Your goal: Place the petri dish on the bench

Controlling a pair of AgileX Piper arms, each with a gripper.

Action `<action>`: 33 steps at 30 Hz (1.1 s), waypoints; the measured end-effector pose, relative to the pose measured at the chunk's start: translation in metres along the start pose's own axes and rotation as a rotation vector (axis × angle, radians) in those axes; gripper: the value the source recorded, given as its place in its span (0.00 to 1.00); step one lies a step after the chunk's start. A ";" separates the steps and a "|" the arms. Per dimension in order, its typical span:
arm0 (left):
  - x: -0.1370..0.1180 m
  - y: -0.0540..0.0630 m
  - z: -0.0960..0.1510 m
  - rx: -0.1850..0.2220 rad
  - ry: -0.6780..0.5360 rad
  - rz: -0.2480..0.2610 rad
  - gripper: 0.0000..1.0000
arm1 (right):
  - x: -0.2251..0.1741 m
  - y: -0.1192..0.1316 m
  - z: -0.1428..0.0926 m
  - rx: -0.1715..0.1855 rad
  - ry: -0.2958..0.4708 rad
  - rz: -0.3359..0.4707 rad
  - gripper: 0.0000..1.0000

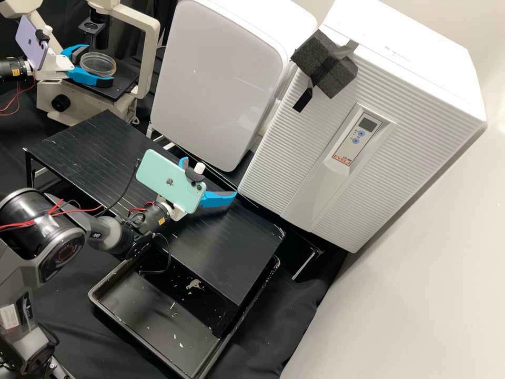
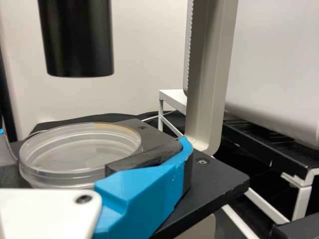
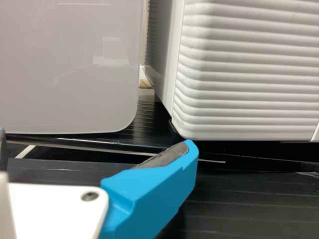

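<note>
In the high view the left gripper point(image 1: 90, 64) is at the microscope stage point(image 1: 122, 87), its blue fingers shut on the clear, round petri dish point(image 1: 98, 63) from two sides. The left wrist view shows the petri dish point(image 2: 79, 149) between the dark pads of the left gripper point(image 2: 99, 159); whether its base touches the stage point(image 2: 214, 181) is hidden. The right gripper point(image 1: 210, 179) is over the black bench point(image 1: 226, 252), open with nothing between its fingers. In the right wrist view the right gripper point(image 3: 94, 149) has its fingers wide apart, in front of white cabinets.
A dark cylinder point(image 2: 77, 40) hangs above the dish, and the microscope's pale upright point(image 2: 212, 74) rises beside the stage. Two big white units, one smooth point(image 1: 221, 73) and one ribbed point(image 1: 310, 137), line the bench's far side. A black tray point(image 1: 158, 337) lies below its near edge.
</note>
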 end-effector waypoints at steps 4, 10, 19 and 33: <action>0.000 0.000 0.000 -0.015 -0.003 -0.003 0.00 | 0.000 0.000 0.000 0.000 0.000 0.000 1.00; 0.000 0.000 0.001 -0.014 -0.006 0.001 0.00 | 0.000 0.000 0.000 0.000 0.000 0.000 1.00; 0.001 0.002 0.001 -0.037 -0.008 0.008 0.00 | 0.000 0.000 0.000 0.000 0.000 0.000 1.00; 0.001 0.002 0.001 -0.037 -0.013 0.004 0.00 | 0.000 0.000 0.000 0.000 0.000 0.000 1.00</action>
